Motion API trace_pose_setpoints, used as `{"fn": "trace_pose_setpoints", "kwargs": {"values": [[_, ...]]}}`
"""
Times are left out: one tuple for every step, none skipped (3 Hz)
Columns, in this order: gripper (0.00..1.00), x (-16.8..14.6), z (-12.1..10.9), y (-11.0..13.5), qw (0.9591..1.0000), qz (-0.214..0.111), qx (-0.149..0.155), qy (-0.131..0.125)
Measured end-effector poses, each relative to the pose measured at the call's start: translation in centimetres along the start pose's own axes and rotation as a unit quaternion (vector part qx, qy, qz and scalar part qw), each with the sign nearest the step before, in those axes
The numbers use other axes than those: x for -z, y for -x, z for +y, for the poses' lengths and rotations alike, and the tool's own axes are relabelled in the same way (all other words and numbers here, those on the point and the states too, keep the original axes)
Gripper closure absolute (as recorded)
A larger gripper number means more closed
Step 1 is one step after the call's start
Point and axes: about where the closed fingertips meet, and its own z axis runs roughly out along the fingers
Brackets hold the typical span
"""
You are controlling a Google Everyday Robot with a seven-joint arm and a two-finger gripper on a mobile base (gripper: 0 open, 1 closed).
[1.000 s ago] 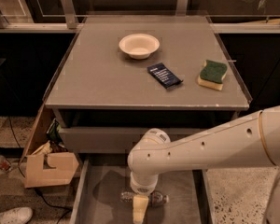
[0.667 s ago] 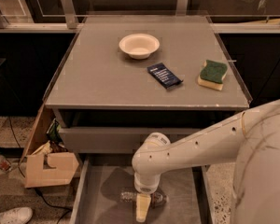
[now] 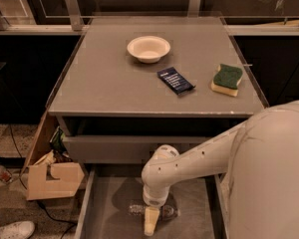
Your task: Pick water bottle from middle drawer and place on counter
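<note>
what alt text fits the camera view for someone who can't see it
The robot arm's gripper is down over a water bottle lying on the floor of the open middle drawer. Above, the grey counter holds a bowl, a dark packet and a sponge.

water bottle [image 3: 169,212] lies in middle drawer [image 3: 108,209] before the counter [image 3: 109,81]; gripper [image 3: 150,223] over it. on counter: bowl [image 3: 148,49] rear, packet [image 3: 175,80] middle, sponge [image 3: 227,79] right.
</note>
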Motion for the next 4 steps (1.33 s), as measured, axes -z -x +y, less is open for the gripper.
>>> {"fn": "trace_pose_setpoints", "kwargs": {"values": [[0.0,-0.5,0.1,-0.1,1.0,0.001,-0.001,0.004],[0.0,-2.0,0.2,-0.2,0.9999,0.002,-0.003,0.015],[0.0,-4.2,0.6,-0.5,0.9994,0.004,-0.008,0.033],[0.0,-5.5,0.9,-0.9,0.9989,0.004,-0.01,0.047]]}}
